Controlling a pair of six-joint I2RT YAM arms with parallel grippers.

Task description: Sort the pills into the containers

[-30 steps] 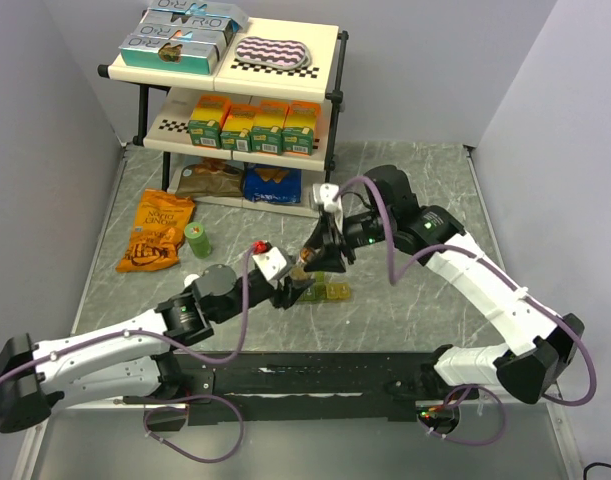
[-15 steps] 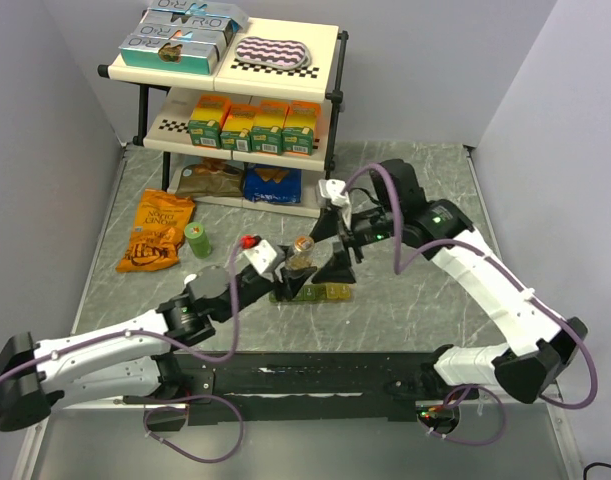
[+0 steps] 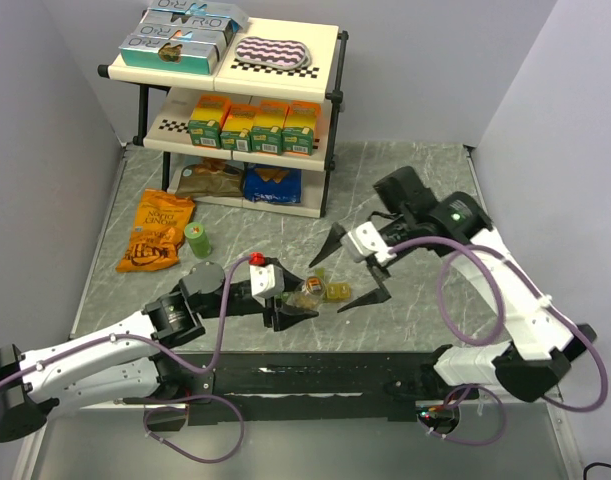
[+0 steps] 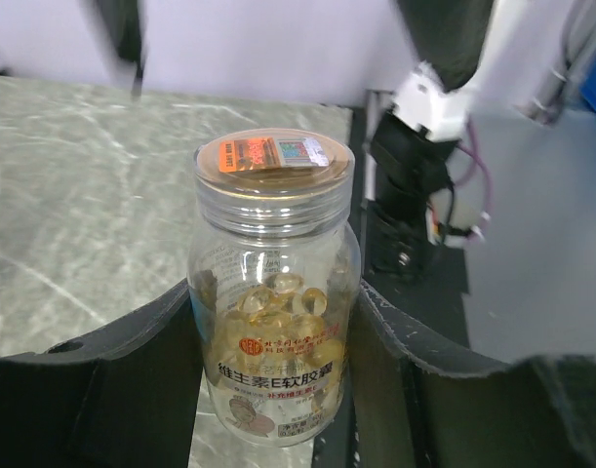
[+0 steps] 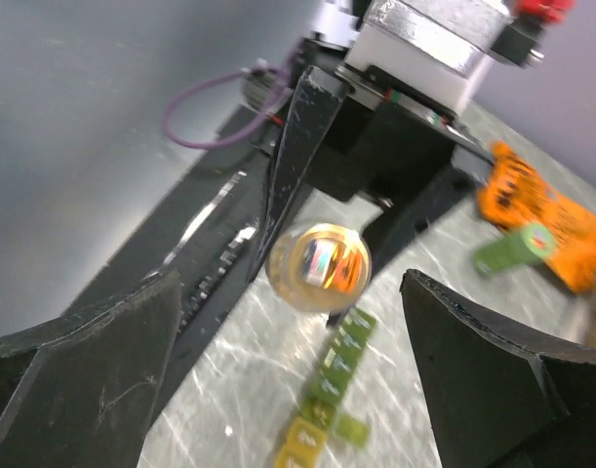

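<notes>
My left gripper (image 3: 303,300) is shut on a clear bottle (image 3: 308,292) of yellow softgel pills and holds it upright; in the left wrist view the bottle (image 4: 273,292) sits between the two black fingers (image 4: 132,351), its top sealed with an orange label. The container strip (image 3: 336,291), green to yellow, lies on the table just right of the bottle, partly hidden by it. In the right wrist view the strip (image 5: 332,390) lies below the bottle's top (image 5: 319,265), one small lid flipped open. My right gripper (image 3: 349,271) is open and empty, above and right of the strip.
A green cylindrical bottle (image 3: 197,239) and an orange snack bag (image 3: 157,232) lie at the left. A three-tier shelf (image 3: 235,90) with boxes and cartons stands at the back, bags on its lowest tier. A black rail (image 3: 315,375) runs along the near edge.
The right gripper let go of the bottle's top, opened wide and drew back to the right. The left gripper carried the bottle nearer to the front edge.
</notes>
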